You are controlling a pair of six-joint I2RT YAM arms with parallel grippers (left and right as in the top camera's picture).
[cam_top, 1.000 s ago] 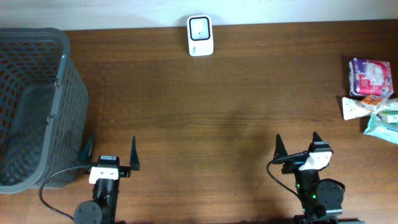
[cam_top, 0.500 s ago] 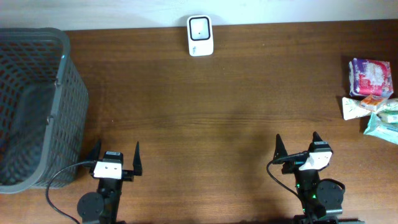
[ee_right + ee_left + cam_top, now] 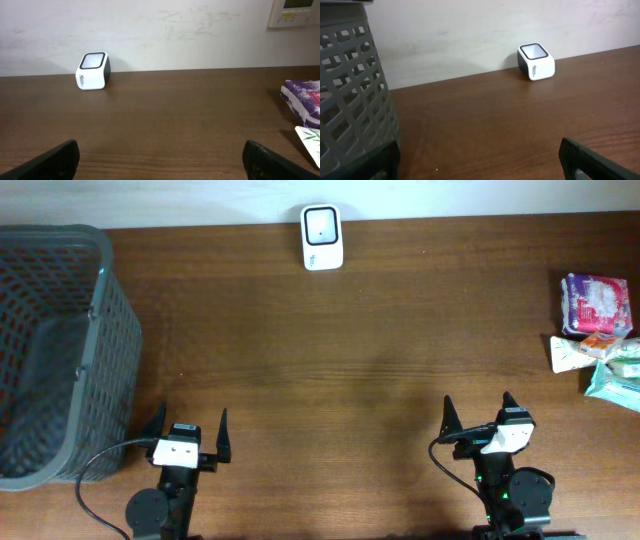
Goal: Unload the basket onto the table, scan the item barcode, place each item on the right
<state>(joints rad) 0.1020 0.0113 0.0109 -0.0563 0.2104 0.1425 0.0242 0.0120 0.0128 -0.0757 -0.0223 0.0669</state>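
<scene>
Left gripper (image 3: pixel 191 428) has moved down beside basket (image 3: pixel 115 310).

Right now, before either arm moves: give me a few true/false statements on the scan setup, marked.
1. The scanner sits at the far edge of the table. True.
2. The right gripper holds a packet. False: it is open and empty; the packets lie at the table's right edge.
3. The basket stands on the left side. True.
4. The left gripper is shut. False: it is open, holding nothing.
</scene>
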